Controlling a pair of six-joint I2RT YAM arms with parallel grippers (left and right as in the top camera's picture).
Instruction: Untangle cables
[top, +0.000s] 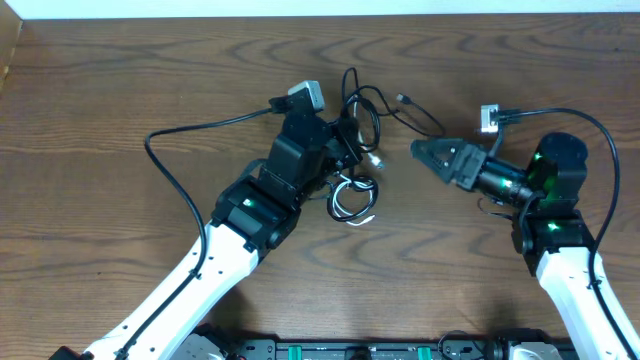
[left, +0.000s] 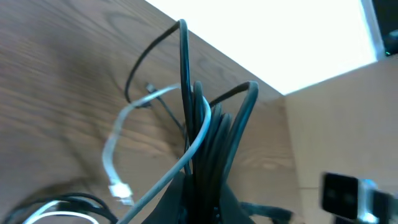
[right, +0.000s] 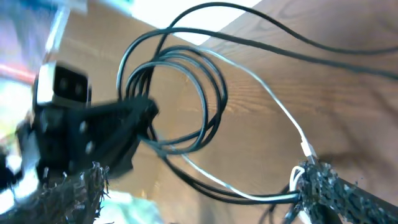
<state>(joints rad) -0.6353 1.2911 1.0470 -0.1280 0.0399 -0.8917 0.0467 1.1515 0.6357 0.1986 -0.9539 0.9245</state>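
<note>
A bundle of looped black cables hangs above the table's centre, and a white cable coils just below it. My left gripper is shut on the black cables; in the left wrist view its jaws pinch the black strands, and the white cable with its plug hangs beside them. My right gripper is to the right of the bundle. In the right wrist view it is open, and the black loops and the white cable are ahead of its fingers.
A loose black cable end with a small plug lies between the two grippers. The left arm's thick black wire loops over the table at the left. The right arm's wire arcs at the right. The table's far edge is at the top.
</note>
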